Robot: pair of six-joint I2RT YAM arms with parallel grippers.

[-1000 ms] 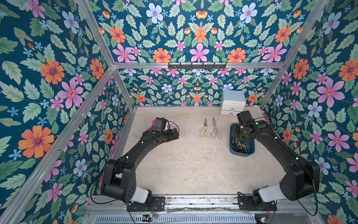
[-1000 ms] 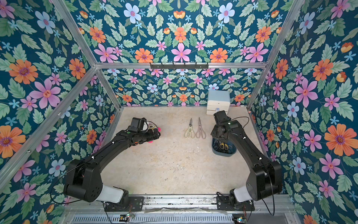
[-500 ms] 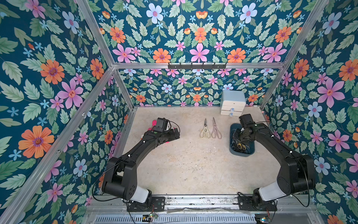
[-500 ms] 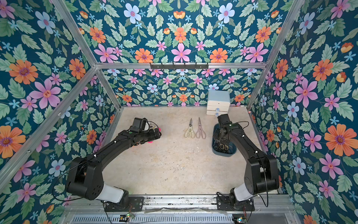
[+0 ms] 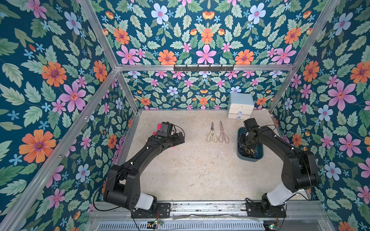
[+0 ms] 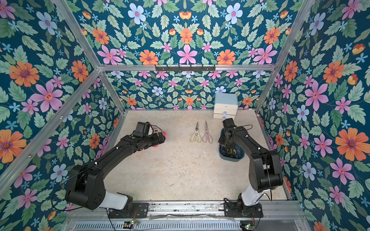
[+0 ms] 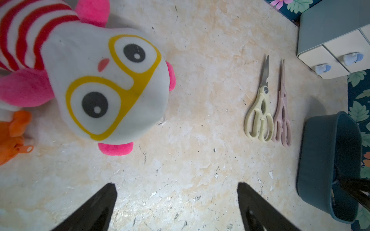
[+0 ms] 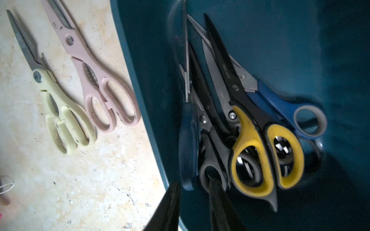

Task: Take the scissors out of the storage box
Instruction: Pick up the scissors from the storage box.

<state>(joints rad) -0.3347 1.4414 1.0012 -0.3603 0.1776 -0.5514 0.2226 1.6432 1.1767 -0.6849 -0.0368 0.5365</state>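
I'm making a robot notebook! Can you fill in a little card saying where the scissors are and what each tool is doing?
Out on the table: cream shears and pink shears, side by side
In the storage box: yellow-black scissors, dark-blue scissors, black scissors, piled
Right tool: inside the box, around a dark-blue handle; grip unclear
Left tool: open, empty

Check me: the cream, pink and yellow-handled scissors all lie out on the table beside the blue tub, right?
Not quite. The yellow-handled scissors lie inside the storage box, as the right wrist view shows. The cream shears and pink shears do lie on the table beside it.
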